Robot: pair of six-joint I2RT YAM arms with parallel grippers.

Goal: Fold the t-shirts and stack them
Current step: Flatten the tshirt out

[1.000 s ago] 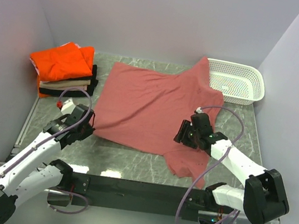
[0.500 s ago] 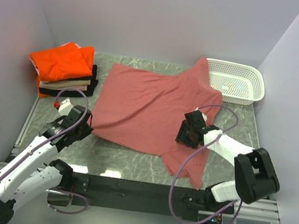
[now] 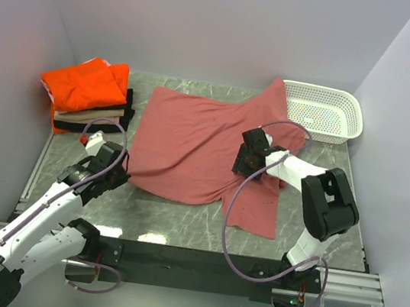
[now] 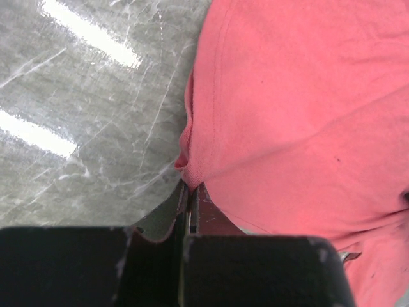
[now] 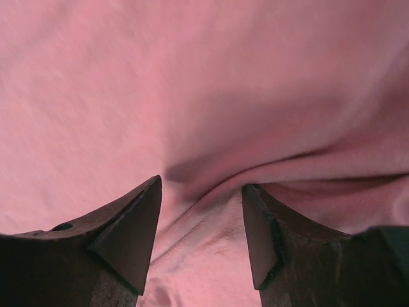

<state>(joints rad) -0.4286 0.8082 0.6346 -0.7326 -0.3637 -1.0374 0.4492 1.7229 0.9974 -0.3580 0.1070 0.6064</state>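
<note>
We see the dusty-red soft cloth t-shirt spread over the grey marbled table, its far right part reaching the left rim of the white perforated plastic basket. Our left claw is clenched on the shirt's near left hem. Our right claw stands released, pressed down on the cloth with a ridge bunched between its parted jaws.

Beige shirt — mostly hidden under orange shirt.
</note>
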